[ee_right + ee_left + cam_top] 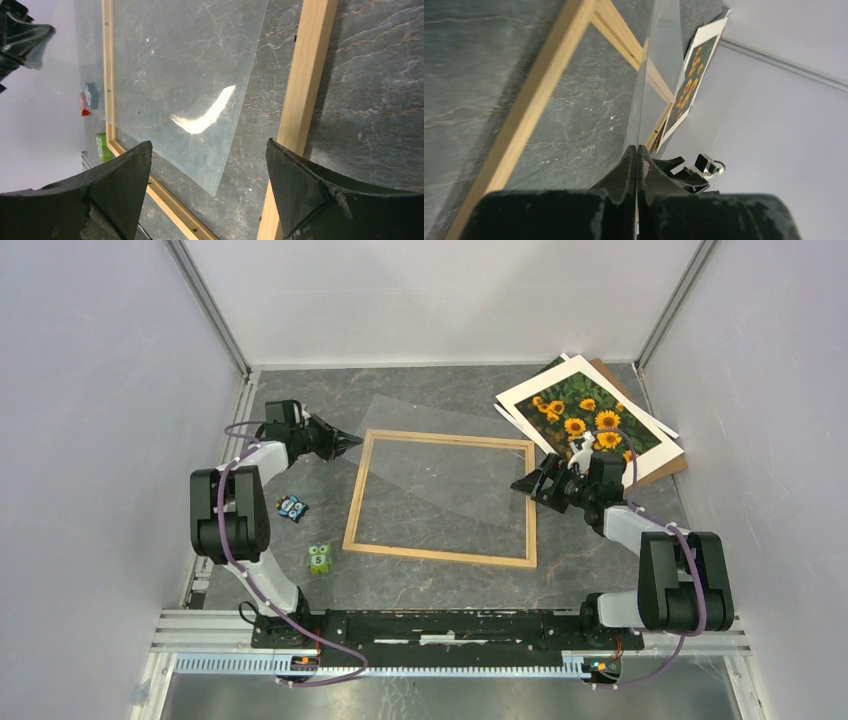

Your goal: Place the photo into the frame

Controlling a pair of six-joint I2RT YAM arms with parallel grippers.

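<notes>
The light wooden frame point(440, 555) lies flat in the middle of the table. A clear sheet point(450, 470) slants over it, its left corner pinched in my left gripper point(345, 443), whose fingers are shut on the sheet's edge in the left wrist view point(637, 147). The sunflower photo point(585, 415) rests at the back right, outside the frame, and shows in the left wrist view as well point(691, 80). My right gripper point(528, 485) hovers open at the frame's right strip point(302, 90), with nothing between its fingers point(208, 144). The sheet's near corner point(220, 165) lies just beyond them.
A brown backing board point(668, 468) sticks out from under the photo. Two small toys, a blue one point(292, 508) and a green one point(320, 558), sit left of the frame. White walls close in on the left, back and right.
</notes>
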